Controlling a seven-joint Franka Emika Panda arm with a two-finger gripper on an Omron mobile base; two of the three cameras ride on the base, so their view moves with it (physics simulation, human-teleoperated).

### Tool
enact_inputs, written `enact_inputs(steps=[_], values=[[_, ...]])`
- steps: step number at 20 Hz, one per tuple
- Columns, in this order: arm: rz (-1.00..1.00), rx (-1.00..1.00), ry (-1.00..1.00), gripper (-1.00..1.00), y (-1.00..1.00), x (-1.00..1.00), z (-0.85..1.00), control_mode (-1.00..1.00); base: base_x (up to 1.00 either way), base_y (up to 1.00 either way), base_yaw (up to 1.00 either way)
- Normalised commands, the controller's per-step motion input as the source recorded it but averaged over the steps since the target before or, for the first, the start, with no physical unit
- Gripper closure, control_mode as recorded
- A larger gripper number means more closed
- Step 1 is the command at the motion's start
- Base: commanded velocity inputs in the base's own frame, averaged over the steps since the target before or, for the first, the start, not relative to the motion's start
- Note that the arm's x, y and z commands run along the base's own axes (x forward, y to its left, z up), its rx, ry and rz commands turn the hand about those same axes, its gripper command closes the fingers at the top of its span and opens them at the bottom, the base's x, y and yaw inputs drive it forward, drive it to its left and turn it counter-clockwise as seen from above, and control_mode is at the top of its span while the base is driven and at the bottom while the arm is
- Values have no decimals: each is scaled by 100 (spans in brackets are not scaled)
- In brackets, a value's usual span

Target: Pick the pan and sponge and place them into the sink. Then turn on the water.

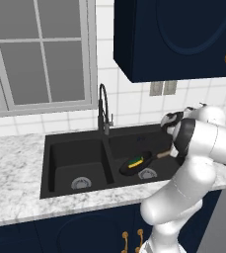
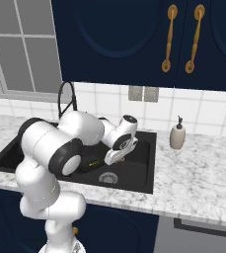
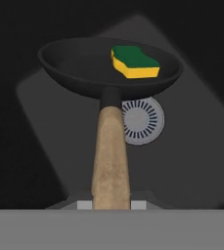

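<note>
The black pan (image 3: pixel 84 68) hangs low in the right basin of the black sink (image 1: pixel 70 153), just above its silver drain (image 3: pixel 145 122). The yellow and green sponge (image 3: pixel 135 62) lies inside the pan, seen too as the sponge (image 1: pixel 135 161) from the left base. The wooden handle (image 3: pixel 111 156) runs straight back into my gripper (image 3: pixel 111 202), which is shut on its end. From the right base, my gripper (image 2: pixel 108 159) sits over the right basin beside the pan (image 2: pixel 92 164). No water runs from the faucet (image 1: pixel 103 106).
A beige soap dispenser (image 2: pixel 177 134) stands on the marble counter (image 2: pixel 198 168) right of the sink. The left basin (image 1: pixel 80 170) holds nothing but its drain. Dark blue wall cabinets (image 2: pixel 134 39) hang above, and a window (image 1: pixel 40 54) is behind the sink at left.
</note>
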Motion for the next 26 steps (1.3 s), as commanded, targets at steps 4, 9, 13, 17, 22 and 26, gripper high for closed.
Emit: enact_inputs(steps=[4,9,13,17,22,26], values=[[1,0,0,100,4,31,-29,-100,0,0,0],[3,0,0,100,0,26,-19,-100,0,0,0],[4,5,0,100,0,31,-6,-100,0,0,0],[6,9,0,100,0,25,-10,-100,0,0,0],[4,6,0,100,0,29,-28,-100,0,0,0],[2,2,0,100,0,3,-44,-100,0,0,0]])
